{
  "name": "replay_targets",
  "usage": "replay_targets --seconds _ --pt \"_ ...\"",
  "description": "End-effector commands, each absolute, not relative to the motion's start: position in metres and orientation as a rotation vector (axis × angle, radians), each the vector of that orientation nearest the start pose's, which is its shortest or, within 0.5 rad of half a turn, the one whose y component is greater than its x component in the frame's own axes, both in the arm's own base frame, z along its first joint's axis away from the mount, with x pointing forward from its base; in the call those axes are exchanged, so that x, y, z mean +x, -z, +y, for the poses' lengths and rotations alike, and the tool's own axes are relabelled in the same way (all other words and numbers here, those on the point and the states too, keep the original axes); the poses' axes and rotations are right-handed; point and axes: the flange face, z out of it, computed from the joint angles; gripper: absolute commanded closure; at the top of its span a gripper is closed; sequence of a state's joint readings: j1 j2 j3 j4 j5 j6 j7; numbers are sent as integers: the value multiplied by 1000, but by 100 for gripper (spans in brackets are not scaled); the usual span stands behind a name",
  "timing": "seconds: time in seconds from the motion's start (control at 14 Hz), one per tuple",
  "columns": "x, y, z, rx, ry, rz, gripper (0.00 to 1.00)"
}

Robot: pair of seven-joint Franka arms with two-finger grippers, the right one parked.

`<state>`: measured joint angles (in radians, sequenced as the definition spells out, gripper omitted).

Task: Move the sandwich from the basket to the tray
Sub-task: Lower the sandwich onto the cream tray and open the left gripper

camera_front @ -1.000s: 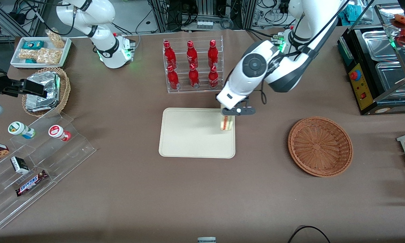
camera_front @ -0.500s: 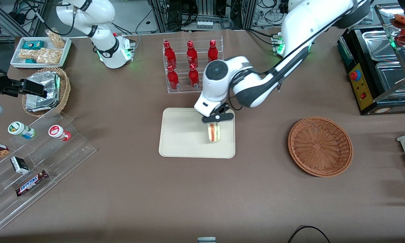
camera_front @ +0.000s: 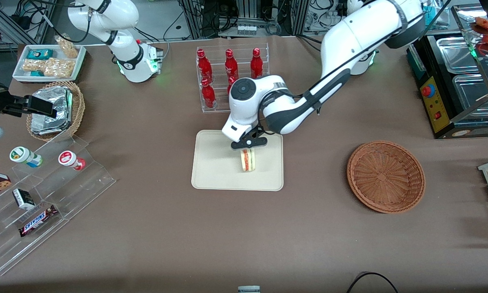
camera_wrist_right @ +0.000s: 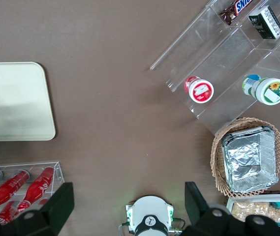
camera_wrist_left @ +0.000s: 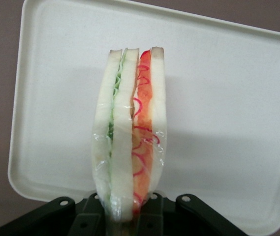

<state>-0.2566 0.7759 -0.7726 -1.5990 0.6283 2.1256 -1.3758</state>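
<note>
- Even, bright overhead light in all views; no harsh glare on the brown table (camera_front: 154, 228).
- Soft shadow on tray (camera_front: 215, 171), approx 9 o'clock from sandwich (camera_front: 247, 160) under gripper (camera_front: 249, 149).
- Wrist view: sandwich (camera_wrist_left: 130, 132) sharp w/ small glints on wrap; tray (camera_wrist_left: 228, 98) near washed-out white, faint grey shadow.
- Foil packs (camera_wrist_right: 248, 160) glint mildly.

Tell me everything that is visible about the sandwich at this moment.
The sandwich is a wedge of pale bread slices with a green filling layer and a red one, in clear wrap. It stands on edge, held at one end by the gripper, over the cream tray. Whether it touches the tray cannot be told. The brown wicker basket holds nothing.
</note>
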Motion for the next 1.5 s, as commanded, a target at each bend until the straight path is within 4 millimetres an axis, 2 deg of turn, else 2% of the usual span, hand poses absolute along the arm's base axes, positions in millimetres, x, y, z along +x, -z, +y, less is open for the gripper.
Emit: replay_targets --seconds 0.0,0.29,0.36,0.43,0.57,0.86,1.0,1.14,1.43 --pt "453 -250 -550 -3124 54 -285 83" --pt "450 -245 -552 -3121 48 -284 81" --pt "448 -245 -555 -3124 48 -281 78" --pt "449 -246 -556 -3127 50 -283 68" --pt "450 -245 -556 -3128 47 -287 0" --pt "452 -250 -557 -3133 52 -297 0" --pt "460 -259 -553 -3131 73 -376 0" --pt "476 -279 -543 -3122 103 -442 0" --pt "517 -348 -487 -3040 145 -597 0"
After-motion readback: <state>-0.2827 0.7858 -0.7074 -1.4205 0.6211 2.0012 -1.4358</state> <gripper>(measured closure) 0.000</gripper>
